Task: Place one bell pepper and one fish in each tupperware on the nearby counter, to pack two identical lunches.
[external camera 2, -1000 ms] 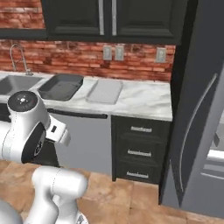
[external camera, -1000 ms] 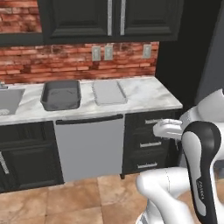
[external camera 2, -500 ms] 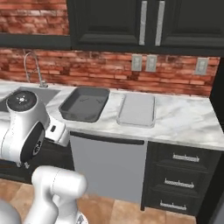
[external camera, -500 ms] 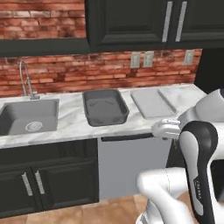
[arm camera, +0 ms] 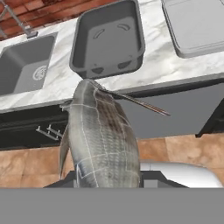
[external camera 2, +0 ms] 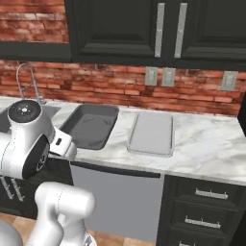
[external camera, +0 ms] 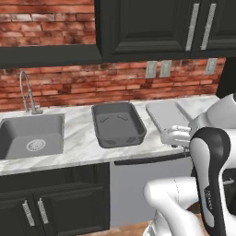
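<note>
A red brick wall backed the white marble desk [external camera: 83, 145]. The hand [arm camera: 109, 181] pinched a grey scaly fish [arm camera: 103, 140] before the desk's front edge, where the deep dark grey tub [external camera: 118, 123] sat beside the flat light grey tray [external camera 2: 151, 133].

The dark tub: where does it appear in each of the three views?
Left base view: dark tub at centre, right of the sink.
Right base view: left of centre, beside the tray.
Hand view: top centre.
Shared landmark: the sink.
</note>
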Motion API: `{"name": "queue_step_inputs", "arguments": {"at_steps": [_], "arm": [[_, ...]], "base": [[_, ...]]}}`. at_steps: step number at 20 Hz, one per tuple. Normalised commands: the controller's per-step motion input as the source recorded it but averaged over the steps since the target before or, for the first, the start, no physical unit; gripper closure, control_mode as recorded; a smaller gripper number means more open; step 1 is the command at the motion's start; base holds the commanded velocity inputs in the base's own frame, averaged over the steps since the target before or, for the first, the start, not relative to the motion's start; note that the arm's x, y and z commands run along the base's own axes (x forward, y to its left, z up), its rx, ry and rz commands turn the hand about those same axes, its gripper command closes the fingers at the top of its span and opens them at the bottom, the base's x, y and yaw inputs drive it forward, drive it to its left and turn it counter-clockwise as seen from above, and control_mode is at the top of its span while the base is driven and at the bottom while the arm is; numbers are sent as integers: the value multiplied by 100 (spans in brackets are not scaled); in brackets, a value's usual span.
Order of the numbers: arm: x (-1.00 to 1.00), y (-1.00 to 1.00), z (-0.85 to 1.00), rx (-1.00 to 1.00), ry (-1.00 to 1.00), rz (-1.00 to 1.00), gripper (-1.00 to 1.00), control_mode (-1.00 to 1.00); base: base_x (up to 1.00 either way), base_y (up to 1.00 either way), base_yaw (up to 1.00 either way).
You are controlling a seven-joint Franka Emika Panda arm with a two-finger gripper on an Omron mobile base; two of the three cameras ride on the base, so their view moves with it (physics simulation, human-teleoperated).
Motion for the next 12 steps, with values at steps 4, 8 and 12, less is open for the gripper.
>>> {"name": "queue_step_inputs", "arguments": {"at_steps": [4,8,12], "arm": [[0,0,0,0,0,0,100,100],[0,0,0,0,0,0,100,100],[63,41,-20,0,5,0,100,-100]], "base": [[66,25,-1],[59,30,-1],[0,0,0]]}}
